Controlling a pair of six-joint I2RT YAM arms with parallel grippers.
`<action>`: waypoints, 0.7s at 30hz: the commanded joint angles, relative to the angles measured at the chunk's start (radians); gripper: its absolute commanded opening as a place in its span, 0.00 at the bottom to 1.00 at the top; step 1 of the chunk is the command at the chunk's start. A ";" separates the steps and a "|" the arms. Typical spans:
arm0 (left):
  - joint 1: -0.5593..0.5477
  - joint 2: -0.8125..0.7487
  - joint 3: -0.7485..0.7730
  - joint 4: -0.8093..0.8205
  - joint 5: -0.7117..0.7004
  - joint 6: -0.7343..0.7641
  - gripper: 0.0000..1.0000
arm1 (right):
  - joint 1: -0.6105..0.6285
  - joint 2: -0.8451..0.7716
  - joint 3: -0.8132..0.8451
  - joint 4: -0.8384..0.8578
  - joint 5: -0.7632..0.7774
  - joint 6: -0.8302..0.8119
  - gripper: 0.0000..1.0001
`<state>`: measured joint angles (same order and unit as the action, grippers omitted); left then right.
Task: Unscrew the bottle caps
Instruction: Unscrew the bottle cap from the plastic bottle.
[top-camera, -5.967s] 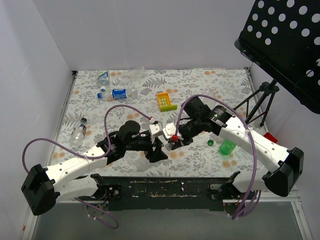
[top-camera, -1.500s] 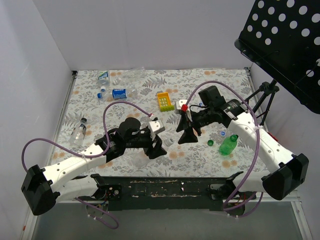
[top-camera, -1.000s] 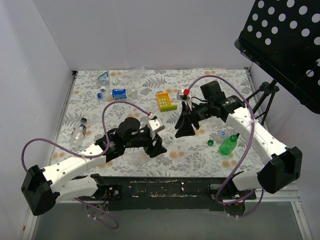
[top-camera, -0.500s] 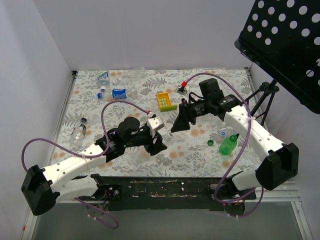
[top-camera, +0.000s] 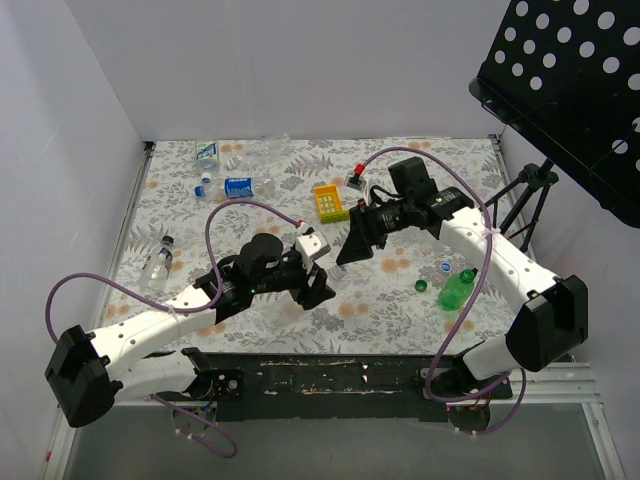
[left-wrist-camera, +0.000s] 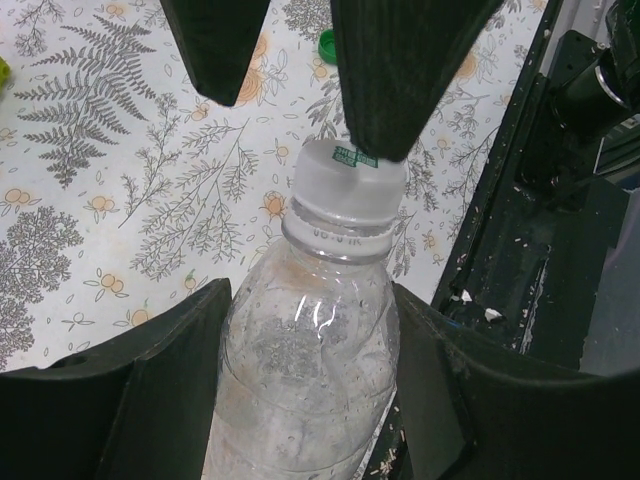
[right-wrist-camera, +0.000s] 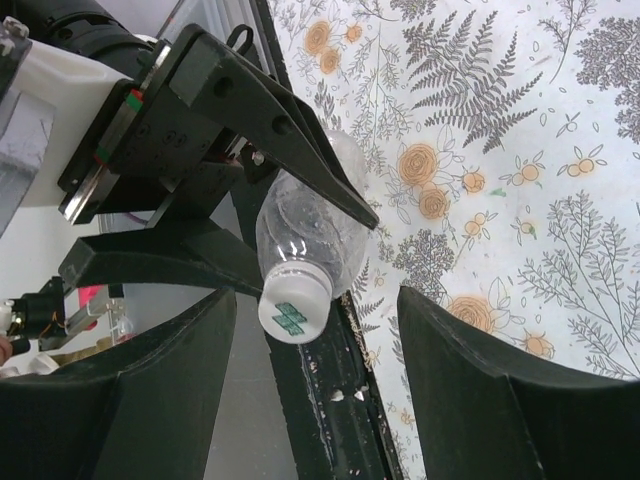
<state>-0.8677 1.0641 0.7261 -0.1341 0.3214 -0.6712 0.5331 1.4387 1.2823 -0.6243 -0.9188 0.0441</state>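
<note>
My left gripper (left-wrist-camera: 310, 330) is shut on the body of a clear bottle (left-wrist-camera: 300, 390), held off the table with its neck pointing away from the wrist. A white bottle cap (left-wrist-camera: 348, 178) with a green mark sits on the neck. My right gripper (right-wrist-camera: 315, 300) stands open, one finger on each side of that cap (right-wrist-camera: 294, 307), with a gap on both sides. In the top view the two grippers, left (top-camera: 318, 286) and right (top-camera: 350, 255), meet at the table's middle.
A green bottle (top-camera: 457, 291) lies at the right with a green cap (top-camera: 421, 286) and a blue cap (top-camera: 444, 267) near it. More bottles (top-camera: 240, 186) lie at the back left, one (top-camera: 158, 262) at the left edge. A yellow block (top-camera: 330, 202) sits mid-table. A tripod (top-camera: 525, 200) stands at the right.
My right gripper has turned and moved a little toward the back of the table, by the held bottle's cap, and its jaws have widened. The left gripper has edged forward with the bottle.
</note>
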 joint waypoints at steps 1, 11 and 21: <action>-0.004 0.002 0.019 0.021 -0.030 -0.019 0.00 | 0.054 0.014 0.060 -0.017 0.063 -0.035 0.73; -0.004 0.011 0.026 0.007 -0.074 -0.027 0.00 | 0.113 0.020 0.072 -0.078 0.159 -0.116 0.50; -0.004 -0.007 0.015 -0.031 -0.042 0.022 0.00 | 0.126 0.035 0.123 -0.162 0.005 -0.384 0.01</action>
<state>-0.8680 1.0771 0.7265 -0.1341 0.2642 -0.6937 0.6502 1.4693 1.3323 -0.7212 -0.7898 -0.1368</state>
